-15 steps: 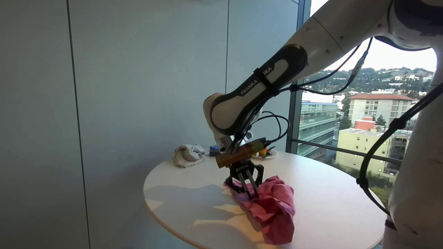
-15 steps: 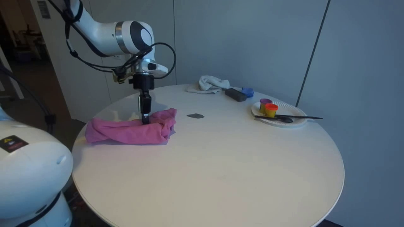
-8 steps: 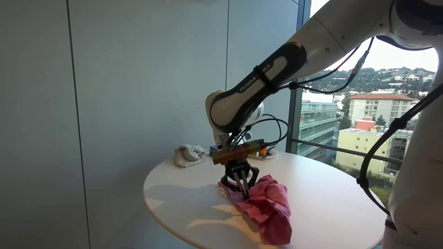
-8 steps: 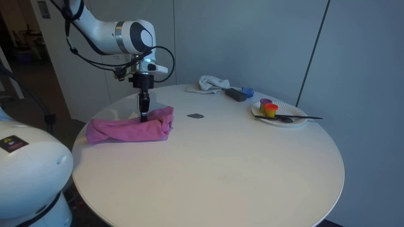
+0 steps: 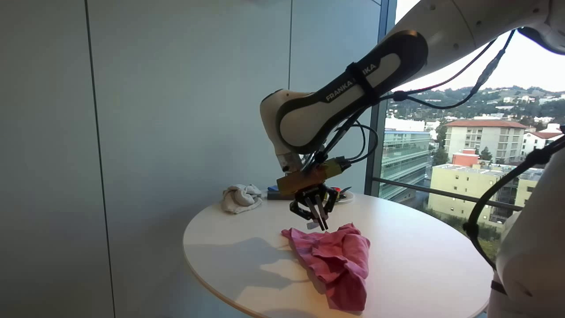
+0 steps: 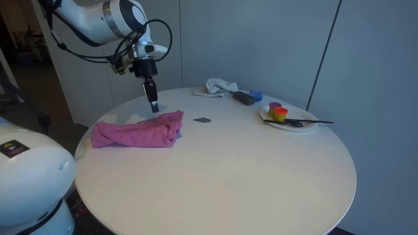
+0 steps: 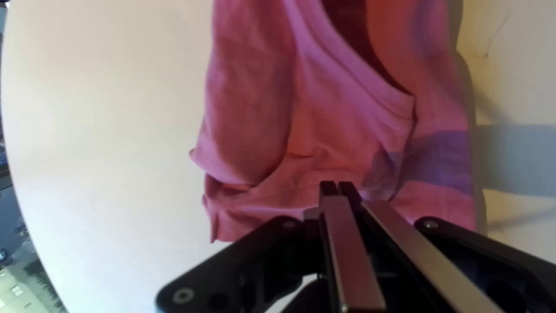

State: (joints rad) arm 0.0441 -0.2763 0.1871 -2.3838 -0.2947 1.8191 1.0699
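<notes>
A crumpled pink cloth [image 5: 342,256] lies on the round white table [image 6: 248,182], visible in both exterior views. My gripper [image 5: 324,229] hangs above the cloth's far part, its fingers pointing down and meeting at the tips. In an exterior view a small space shows between the gripper [image 6: 154,109] and the cloth [image 6: 137,134]. Looking from the wrist, I see the gripper [image 7: 338,187] with its tips together and no fabric between them. Folds of the cloth [image 7: 321,113] spread out below, with a dark opening under one hem.
A flat grey piece [image 6: 202,120] lies beside the cloth. Farther back are a whitish cloth [image 6: 218,87], a dark block [image 6: 244,98] and a blue object [image 6: 256,95]. A paper plate [image 6: 302,115] carries two small tubs, one with a red lid [image 6: 281,111], plus dark utensils [image 6: 294,123].
The fingers came together in the cloth, then the gripper rose off it, tilting slightly. The pink cloth stays on the table, only slightly shifted.
</notes>
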